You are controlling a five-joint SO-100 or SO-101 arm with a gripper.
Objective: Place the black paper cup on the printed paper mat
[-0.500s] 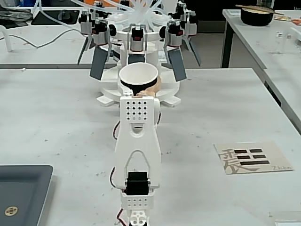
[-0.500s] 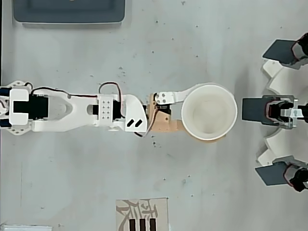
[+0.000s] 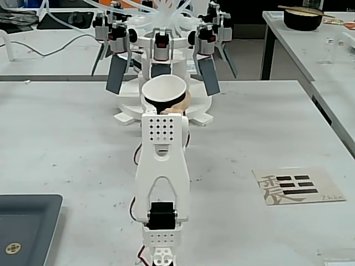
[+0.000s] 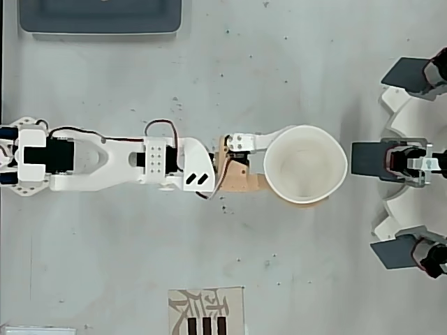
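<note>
The black paper cup (image 4: 305, 167) stands upright, mouth up, at the end of my outstretched arm; its white inside shows from above and its rim is pressed slightly out of round. My gripper (image 4: 290, 169) is shut on it, with a white finger (image 4: 253, 139) on one side and a tan finger (image 4: 297, 202) on the other. In the fixed view the cup (image 3: 163, 88) rises just behind my white arm, which hides most of the gripper (image 3: 164, 106). The printed paper mat (image 3: 299, 185) lies flat at the right, apart from the cup; the overhead view shows the mat (image 4: 206, 310) at the bottom edge.
A white round rig with several small arms and dark paddles (image 3: 163, 39) stands just beyond the cup, at the right edge from above (image 4: 412, 164). A dark grey tray (image 3: 28, 221) sits at the lower left. A dark bowl (image 3: 302, 18) rests on another table.
The cup's rim has gone from round to slightly squashed as the fingers closed tighter on it. The arm has barely shifted.
</note>
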